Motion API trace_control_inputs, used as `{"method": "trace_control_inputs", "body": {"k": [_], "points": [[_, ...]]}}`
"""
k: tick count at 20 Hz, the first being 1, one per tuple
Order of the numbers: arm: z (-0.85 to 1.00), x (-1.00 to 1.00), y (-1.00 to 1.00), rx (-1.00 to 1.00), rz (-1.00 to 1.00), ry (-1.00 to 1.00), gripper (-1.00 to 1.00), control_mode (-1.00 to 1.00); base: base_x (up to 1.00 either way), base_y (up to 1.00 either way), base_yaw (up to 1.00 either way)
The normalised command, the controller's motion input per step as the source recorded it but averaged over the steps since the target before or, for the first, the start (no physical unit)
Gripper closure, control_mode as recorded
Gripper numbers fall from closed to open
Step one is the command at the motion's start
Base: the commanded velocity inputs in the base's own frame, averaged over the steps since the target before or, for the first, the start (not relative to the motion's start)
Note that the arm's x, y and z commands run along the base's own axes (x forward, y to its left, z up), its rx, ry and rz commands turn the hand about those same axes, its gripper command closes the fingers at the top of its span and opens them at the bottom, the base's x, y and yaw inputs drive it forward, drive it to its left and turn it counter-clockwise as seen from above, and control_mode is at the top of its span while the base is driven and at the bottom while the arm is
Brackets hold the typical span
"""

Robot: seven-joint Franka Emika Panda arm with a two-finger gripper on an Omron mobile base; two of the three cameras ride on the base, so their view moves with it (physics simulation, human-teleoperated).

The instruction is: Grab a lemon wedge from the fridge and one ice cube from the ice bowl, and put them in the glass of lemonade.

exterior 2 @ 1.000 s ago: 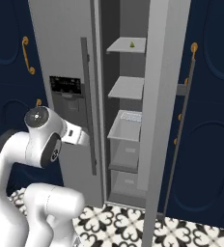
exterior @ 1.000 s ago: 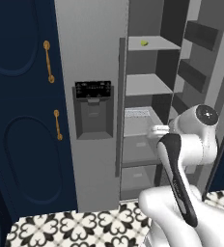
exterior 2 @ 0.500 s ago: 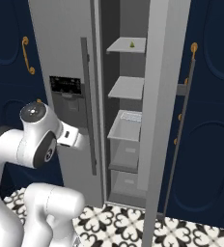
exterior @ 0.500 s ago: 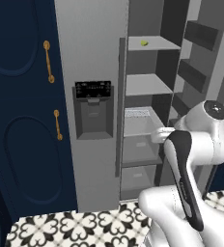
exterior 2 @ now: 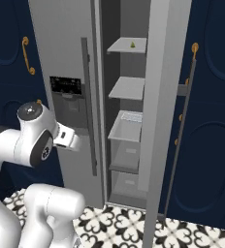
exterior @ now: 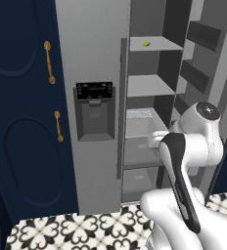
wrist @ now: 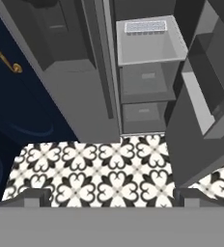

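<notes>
Where fridge [exterior: 98,58] gapes, a small, perhaps wedge-shaped lemon [exterior: 146,43] sits.

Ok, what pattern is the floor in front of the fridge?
Black-and-white floral tile floor, clearest in the hand view.

A rendered home kitchen: grey fridge [exterior: 93,97], navy cabinets [exterior: 22,122], patterned floor tiles [wrist: 99,169]

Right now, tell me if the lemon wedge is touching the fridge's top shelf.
Touching. In the left base view the lemon wedge rests directly on the top shelf of the open fridge, no gap beneath it.
</notes>
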Motion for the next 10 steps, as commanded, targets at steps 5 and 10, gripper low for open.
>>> {"method": "trace_control_inputs", "body": {"k": [5, 10], "points": [[-0.04, 0.09, 0.09, 0.00, 0.00, 0.00, -1.00, -1.00, 0.00, 0.00, 0.00], [0.00, 0.00, 0.00, 0.00, 0.00, 0.00, -1.00, 1.00, 0.02, -0.01, -0.09]]}}
